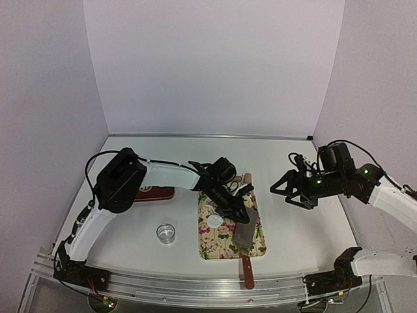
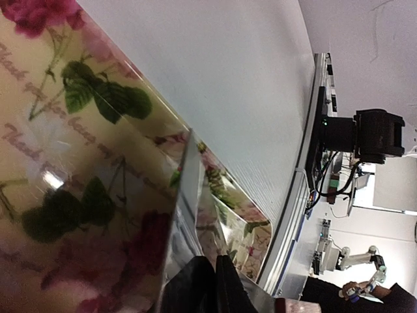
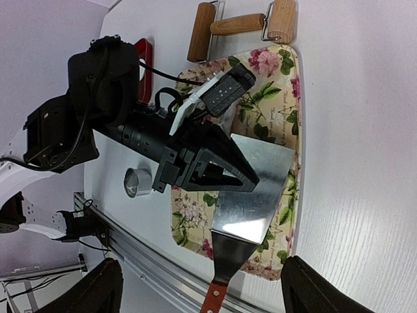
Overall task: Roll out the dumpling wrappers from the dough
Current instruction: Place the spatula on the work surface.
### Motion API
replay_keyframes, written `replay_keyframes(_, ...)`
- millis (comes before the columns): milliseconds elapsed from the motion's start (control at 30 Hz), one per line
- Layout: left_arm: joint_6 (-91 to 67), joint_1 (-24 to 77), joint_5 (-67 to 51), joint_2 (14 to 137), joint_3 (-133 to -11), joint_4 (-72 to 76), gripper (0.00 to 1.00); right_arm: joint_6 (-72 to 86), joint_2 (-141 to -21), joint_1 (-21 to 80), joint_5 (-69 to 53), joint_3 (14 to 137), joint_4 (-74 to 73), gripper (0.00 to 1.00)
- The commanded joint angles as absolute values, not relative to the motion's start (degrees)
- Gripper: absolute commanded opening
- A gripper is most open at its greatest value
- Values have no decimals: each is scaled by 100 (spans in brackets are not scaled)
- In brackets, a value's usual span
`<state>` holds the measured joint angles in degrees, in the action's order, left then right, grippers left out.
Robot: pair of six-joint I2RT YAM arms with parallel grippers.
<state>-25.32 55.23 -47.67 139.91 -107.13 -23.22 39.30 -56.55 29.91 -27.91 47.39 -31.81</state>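
Over on the left, a dark red flat object (image 1: 155, 193) is lying on the white table (image 1: 130, 248); I cannot tell what it is. Just nearer me, a small shiny metal ring cutter (image 1: 166, 233) is standing alone. The left gripper (image 3: 251, 182) is reaching over the flowered rectangular tray (image 1: 257, 251). Its black fingers are drawn close above the broad steel blade of a spatula with a reddish handle (image 1: 245, 229). I cannot tell whether they are quite shut, and I see nothing pinched between them. One dumpling wrapper (image 1: 215, 221), a thin white round disc, is lying flat on the tray just left of the blade. I cannot pick out any lump of dough from here. The wrapper is looking light, limp and easy to stretch or tear, and it is likely clinging to the tray. I would be lifting it at its rim, or sliding the blade under it. A wooden rolling pin with a wire frame (image 3: 238, 25) is resting off the tray's far end. Well to the right, the right gripper (image 1: 283, 193) is hovering with its jaws spread wide, holding nothing.
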Motion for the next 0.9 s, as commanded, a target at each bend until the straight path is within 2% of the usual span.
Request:
replay_keyframes(0,-2340,5518,-3934,14173,-11194,-2592,21,3930,-5717,2984,-2710,5048,-3165,79)
replay_keyframes(267,-2447,5511,-3540,14019,-11206,-2639,43,3946,-5771,2981,-2519,5077,-3168,79)
replay_keyframes(467,-2563,5511,-3320,13607,-11191,-2676,51,3854,-5876,2980,-2619,5142,-3164,79)
replay_keyframes(567,-2689,5513,-3029,13221,-11112,-2764,62,3792,-5936,2981,-2713,5175,-3164,79)
replay_keyframes(633,-2830,5519,-2855,12898,-10904,-2718,72,3759,-5933,2981,-2740,5185,-3164,79)
replay_keyframes(733,-3257,5538,-2706,12265,-10357,-2518,82,3735,-5900,2984,-2700,5170,-3180,79)
replay_keyframes(867,-3858,5725,-2369,11487,-9508,-2597,85,3709,-5907,2980,-2527,5116,-3318,78)
